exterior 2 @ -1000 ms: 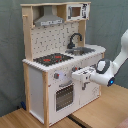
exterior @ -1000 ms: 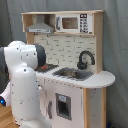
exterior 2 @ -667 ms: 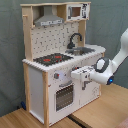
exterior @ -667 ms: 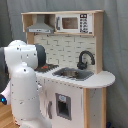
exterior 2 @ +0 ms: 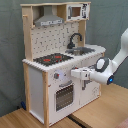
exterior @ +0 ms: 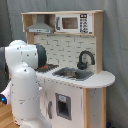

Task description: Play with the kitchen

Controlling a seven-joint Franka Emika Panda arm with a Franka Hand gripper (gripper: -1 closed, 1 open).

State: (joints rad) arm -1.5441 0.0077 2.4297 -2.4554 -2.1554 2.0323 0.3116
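Note:
The kitchen is a light-wood and white toy unit, seen in both exterior views. On its counter are a black hob with red rings, a grey sink and a black faucet. Above are a hood and a microwave, and below the hob is the oven door. In the second exterior view my gripper reaches in from the right. It is level with the front panel just above the oven door and close to it. In the first exterior view the arm's white body hides the gripper.
The kitchen stands on a wooden floor before a grey curtain. The rounded counter end juts out by the sink. A lower cupboard door with a dark inset sits under the sink.
The gripper has crept slightly toward the kitchen's front panel. Nothing on the kitchen has moved.

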